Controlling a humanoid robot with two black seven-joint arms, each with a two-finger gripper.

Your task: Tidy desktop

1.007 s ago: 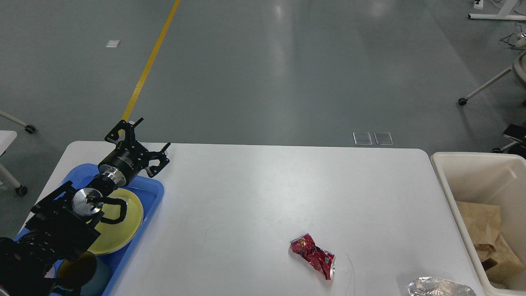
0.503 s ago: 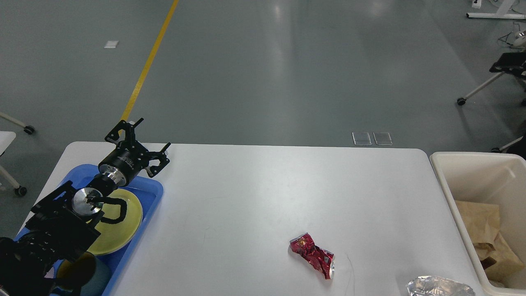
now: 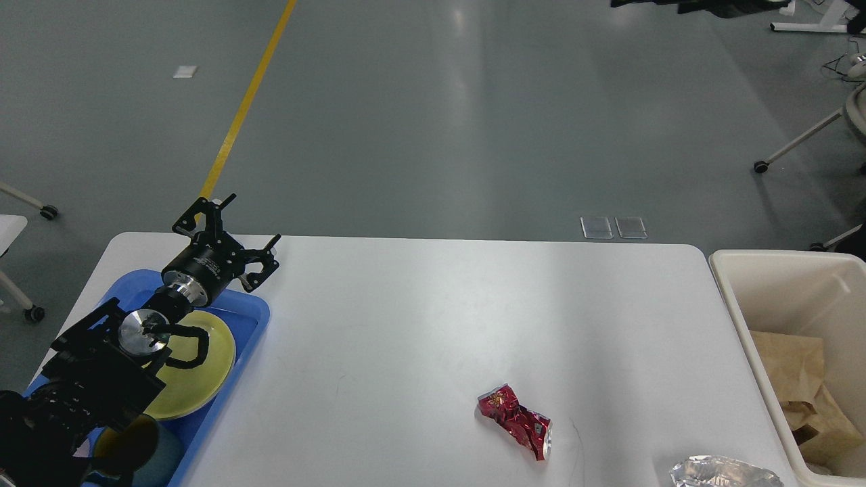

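The white desktop fills the lower view. A crumpled red foil wrapper lies on it at the front right. A crumpled silver foil piece lies at the front edge, partly cut off. My left gripper is open and empty, held over the back left corner above the far end of the blue tray. The tray holds a yellow plate and a dark cup, partly hidden by my arm. My right gripper is out of view.
A cream bin with brown paper inside stands against the desktop's right edge. Grey floor with a yellow line lies beyond. Chair legs on castors stand at the far right.
My left arm has not moved. Part of my right arm has come into view at the top edge, and dark shapes in the far right background have shifted.
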